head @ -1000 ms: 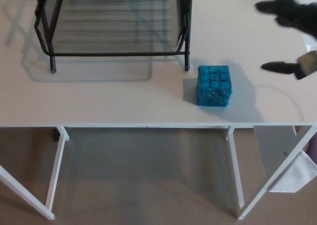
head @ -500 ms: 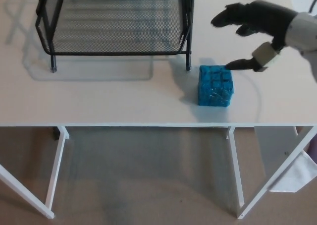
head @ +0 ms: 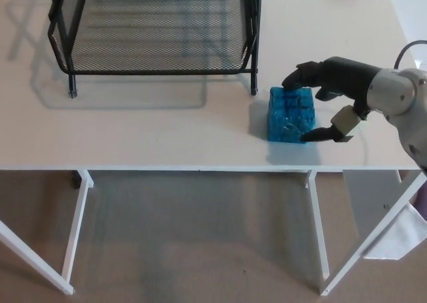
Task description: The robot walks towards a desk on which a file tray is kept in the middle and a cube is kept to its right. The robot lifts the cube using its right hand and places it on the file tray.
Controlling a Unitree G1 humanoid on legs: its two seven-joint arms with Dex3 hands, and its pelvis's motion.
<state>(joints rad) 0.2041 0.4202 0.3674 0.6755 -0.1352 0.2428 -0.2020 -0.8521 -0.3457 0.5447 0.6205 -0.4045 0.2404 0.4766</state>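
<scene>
The cube (head: 291, 114) rests on the desk (head: 167, 136) just right of the file tray (head: 153, 69), and your right hand (head: 340, 83) clasps it, fingers (head: 298, 76) over its far edge, thumb against the near corner, seemingly an opposed pinch so you can lift it squarely.

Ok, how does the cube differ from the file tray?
The cube is solid bright blue; the file tray is black open mesh. The cube is much smaller than the file tray. The right hand is on the cube; nothing touches the file tray. Both stand on the white desk.
</scene>
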